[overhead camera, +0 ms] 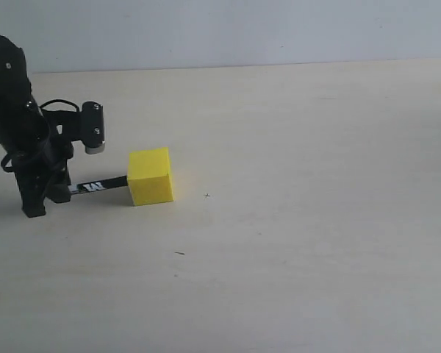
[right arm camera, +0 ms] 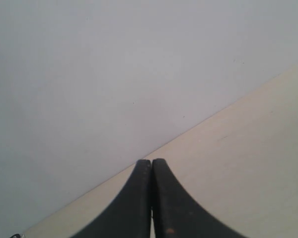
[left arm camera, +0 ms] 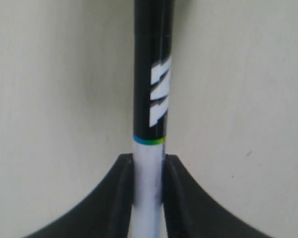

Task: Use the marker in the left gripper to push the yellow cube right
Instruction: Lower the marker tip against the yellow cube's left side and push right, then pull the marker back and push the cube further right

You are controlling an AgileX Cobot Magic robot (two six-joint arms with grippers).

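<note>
My left claw (left arm camera: 148, 166) is clamped on the marker (overhead camera: 95, 185), whose tip appears to touch the left face of the yellow cube (overhead camera: 150, 176), left of centre on the surface (overhead camera: 301, 235). I judge most of the rightward push is still to do. My right claw (right arm camera: 151, 166) is closed and empty.

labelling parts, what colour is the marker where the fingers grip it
The marker is white there; clearest in left wrist view.
</note>
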